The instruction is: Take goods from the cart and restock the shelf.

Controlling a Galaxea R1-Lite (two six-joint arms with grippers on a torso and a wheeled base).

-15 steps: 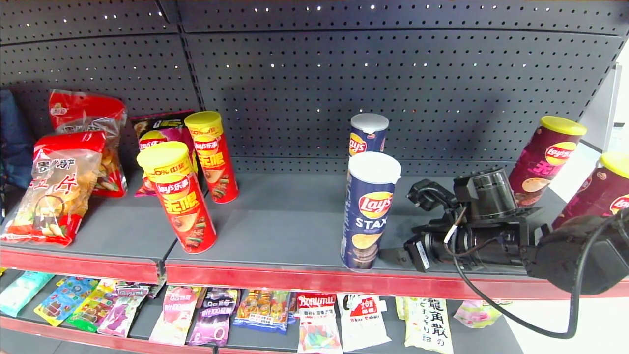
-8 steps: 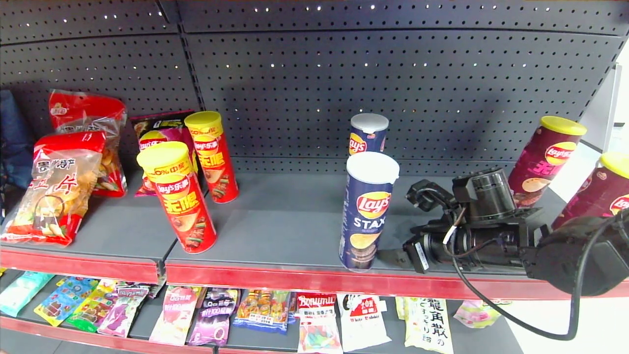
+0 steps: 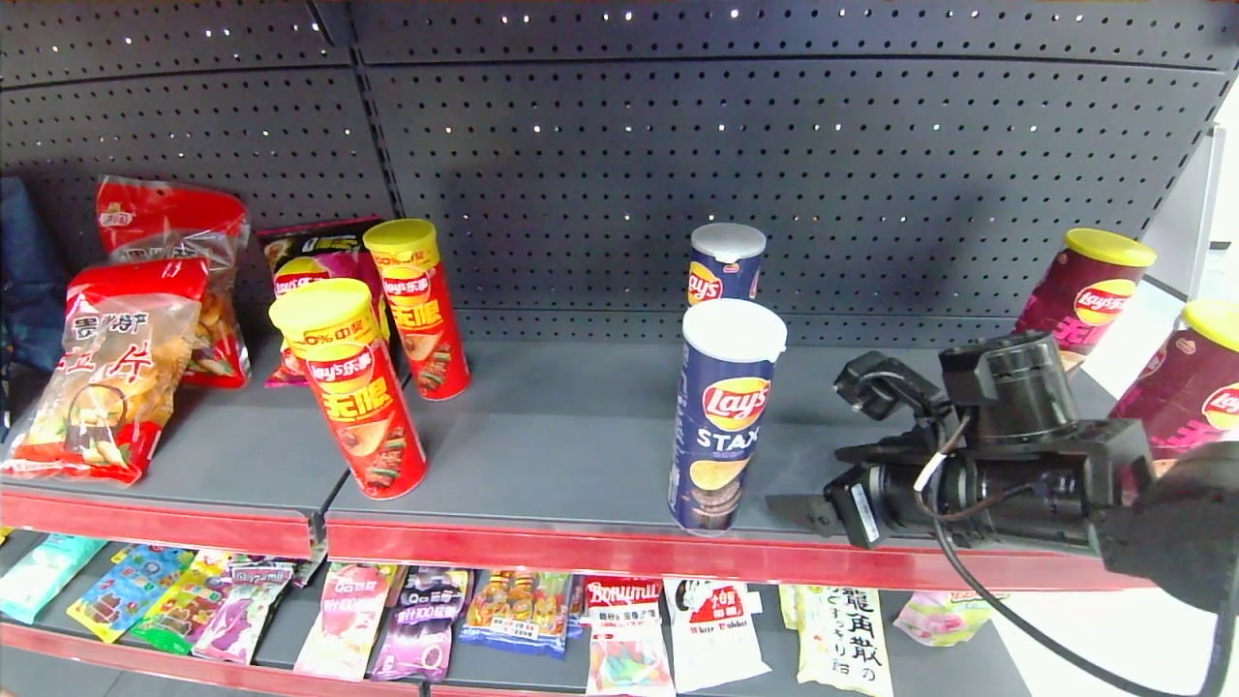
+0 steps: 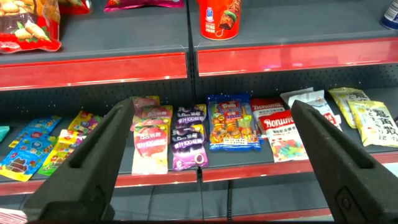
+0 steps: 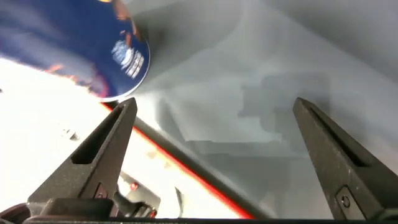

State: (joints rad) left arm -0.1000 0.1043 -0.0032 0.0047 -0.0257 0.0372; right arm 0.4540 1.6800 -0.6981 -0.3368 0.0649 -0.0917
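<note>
A blue chip can (image 3: pixel 724 416) with a white lid stands upright near the front edge of the grey shelf (image 3: pixel 571 436). My right gripper (image 3: pixel 808 484) lies low over the shelf just right of that can, open and a short gap from it. In the right wrist view the can's base (image 5: pixel 93 56) sits off to one side of the gripper (image 5: pixel 214 102), with nothing between the fingers. A second blue can (image 3: pixel 726 263) stands behind the first. My left gripper (image 4: pixel 211 106) is open and empty in front of the lower shelf.
Two red cans (image 3: pixel 353 387) and snack bags (image 3: pixel 106 368) fill the shelf's left part. Two maroon cans (image 3: pixel 1079 300) stand at the far right, behind my right arm. Bare shelf lies between the red and blue cans. Flat candy bags (image 4: pixel 233 121) line the lower shelf.
My right arm has drawn back to the right, away from the front blue can. The can itself settled slightly leftward and now stands free.
</note>
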